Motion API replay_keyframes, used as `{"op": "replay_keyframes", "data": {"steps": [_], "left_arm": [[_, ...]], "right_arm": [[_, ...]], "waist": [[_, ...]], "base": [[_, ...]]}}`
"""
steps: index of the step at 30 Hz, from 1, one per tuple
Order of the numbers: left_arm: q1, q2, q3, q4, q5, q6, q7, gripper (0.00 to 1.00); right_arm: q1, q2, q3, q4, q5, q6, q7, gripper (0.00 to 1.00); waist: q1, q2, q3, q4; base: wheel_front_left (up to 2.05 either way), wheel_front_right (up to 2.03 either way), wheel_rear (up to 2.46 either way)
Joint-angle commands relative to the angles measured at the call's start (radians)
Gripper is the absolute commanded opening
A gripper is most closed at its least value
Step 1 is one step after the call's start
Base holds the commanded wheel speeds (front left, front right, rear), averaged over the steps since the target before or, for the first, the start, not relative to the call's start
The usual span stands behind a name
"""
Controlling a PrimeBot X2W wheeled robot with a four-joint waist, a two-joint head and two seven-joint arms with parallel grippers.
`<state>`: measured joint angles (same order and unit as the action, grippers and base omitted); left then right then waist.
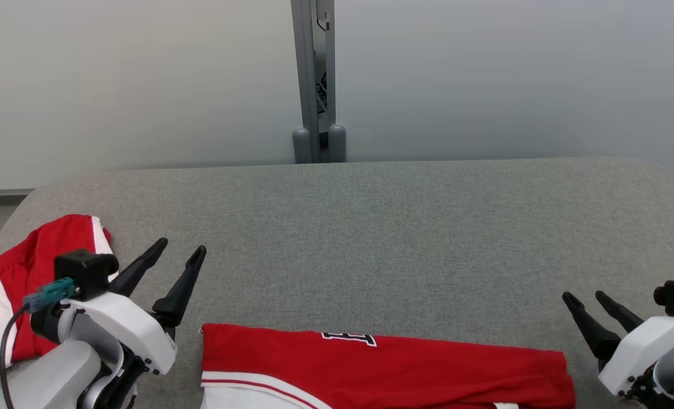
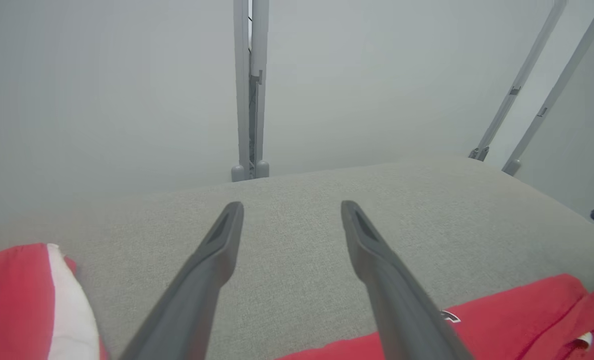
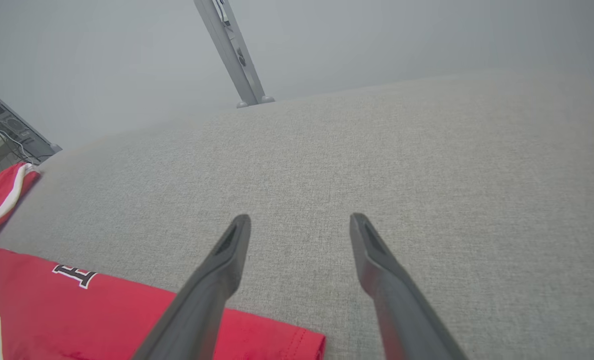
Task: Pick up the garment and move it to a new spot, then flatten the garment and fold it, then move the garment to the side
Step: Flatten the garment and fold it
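Where the grey fabric worktop [image 1: 371, 227] spread across the head view, a pale wall [image 1: 115, 79] stood behind it, split by a grey upright post [image 1: 313, 79] at the far edge. The red garment [image 1: 382, 369] lay flat along the near edge in a long folded band, with white trim at its left end and a black-and-white letter mark near its far side. A second red garment [image 1: 7, 295] with white stripes lay bunched at the worktop's left edge, apart from the first. The left hand [image 1: 180, 247] hovered between the two garments, its fingers apart and holding nothing, pointing toward the far edge. The right hand [image 1: 583, 295] sat near the red garment's right end, its fingers likewise apart and empty, their tips over bare grey fabric
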<state>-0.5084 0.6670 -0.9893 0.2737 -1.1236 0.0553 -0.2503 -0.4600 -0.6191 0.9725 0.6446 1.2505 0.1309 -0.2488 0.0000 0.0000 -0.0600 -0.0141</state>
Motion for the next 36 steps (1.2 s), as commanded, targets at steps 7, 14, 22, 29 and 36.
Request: {"op": "replay_keyframes", "data": {"steps": [7,14,22,29,36], "left_arm": [[0.192,-0.152,0.366,-0.012,0.248,0.043,-0.013,1.0],[0.421,-0.358,0.689,-0.066,0.554,-0.025,-0.014,1.0],[0.557,-0.541,0.913,-0.1,0.785,-0.12,-0.014,1.0],[0.608,-0.61,1.021,-0.12,0.841,-0.171,-0.014,1.0],[0.599,-0.614,1.001,-0.097,0.823,-0.185,-0.014,1.0]], "right_arm": [[0.112,0.067,-0.209,-0.084,-0.1,0.0,-0.018,1.0],[0.287,0.174,-0.445,-0.212,-0.301,0.0,-0.016,1.0],[0.4,0.256,-0.573,-0.279,-0.433,0.0,-0.016,1.0],[0.443,0.288,-0.619,-0.303,-0.493,0.0,-0.016,1.0],[0.471,0.292,-0.647,-0.312,-0.518,0.0,-0.016,1.0]], "waist": [[0.0,0.0,0.014,-0.006],[0.0,0.0,0.017,-0.006],[0.0,0.0,0.023,-0.007],[0.0,0.0,0.03,-0.007],[0.0,0.0,0.031,-0.007]], "base": [[0.0,0.0,0.0],[0.0,0.0,0.0],[0.0,0.0,0.0],[0.0,0.0,0.0],[0.0,0.0,0.0]]}}
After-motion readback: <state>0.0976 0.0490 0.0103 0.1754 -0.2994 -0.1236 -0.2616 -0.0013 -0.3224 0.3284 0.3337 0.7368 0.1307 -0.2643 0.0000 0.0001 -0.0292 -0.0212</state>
